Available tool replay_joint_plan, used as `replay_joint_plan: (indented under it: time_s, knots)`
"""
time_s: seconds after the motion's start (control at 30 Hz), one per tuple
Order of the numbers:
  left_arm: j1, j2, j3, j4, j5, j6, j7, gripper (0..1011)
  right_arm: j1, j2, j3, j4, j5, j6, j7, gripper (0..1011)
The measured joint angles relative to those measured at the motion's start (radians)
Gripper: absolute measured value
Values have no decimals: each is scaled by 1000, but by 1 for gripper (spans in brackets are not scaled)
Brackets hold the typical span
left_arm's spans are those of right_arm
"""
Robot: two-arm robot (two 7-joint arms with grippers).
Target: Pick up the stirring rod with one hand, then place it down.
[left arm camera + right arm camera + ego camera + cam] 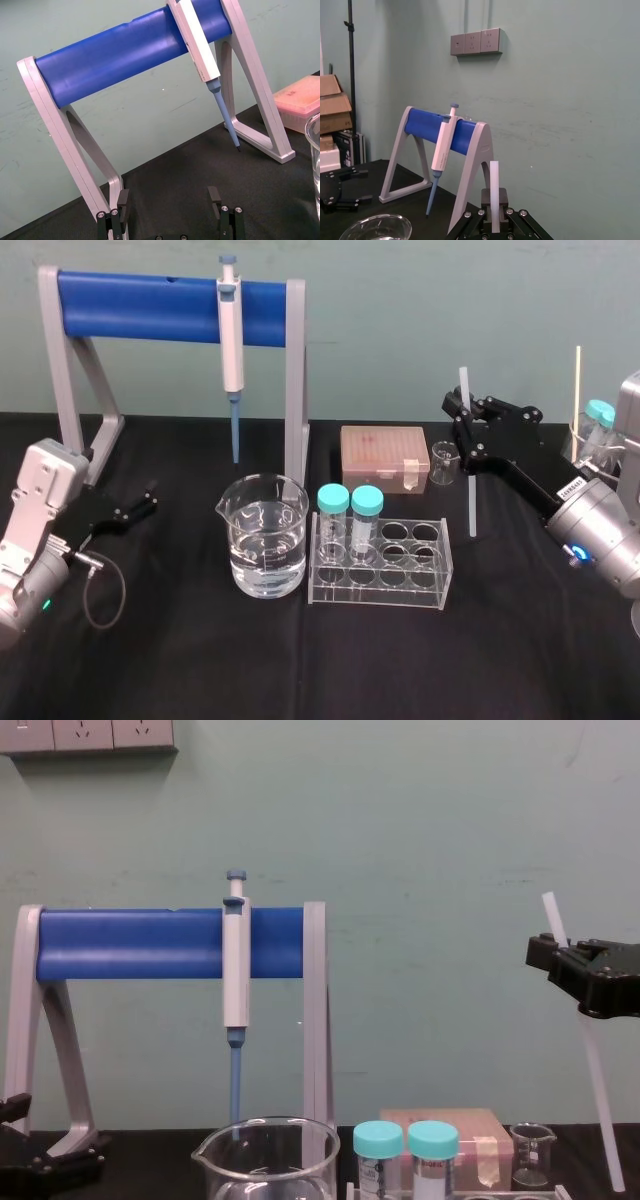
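The stirring rod (pixel 471 505) is a thin white translucent stick, held nearly upright above the black table, just right of the tube rack. My right gripper (pixel 465 435) is shut on its upper part, and a short end sticks out above the fingers. From the chest the stirring rod (pixel 600 1090) slants slightly, with its lower end low near the table, under the right gripper (pixel 548 952). The right wrist view has the stirring rod (pixel 494 185) clamped between the jaws of the right gripper (pixel 494 212). My left gripper (pixel 140 505) rests open at the far left, its fingers empty in the left wrist view (pixel 168 200).
A white-and-blue pipette (pixel 231 350) hangs on the blue-barred stand (pixel 140 308) at the back. In front stand a beaker of water (pixel 264 537), a clear tube rack (pixel 385 565) with two teal-capped tubes, a pink tip box (pixel 384 458) and a small beaker (pixel 444 460).
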Motion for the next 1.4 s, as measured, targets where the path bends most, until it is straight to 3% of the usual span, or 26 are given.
replay_joint_plan:
  time_s: [0.97,1.4]
  knots:
    - [0,0,0,0,0,0,0,1000,0,-8,-4,9,-4,-3,-3,72]
    - [0,0,0,0,0,0,0,1000,65,-102,-23,147,5,-115,9,72]
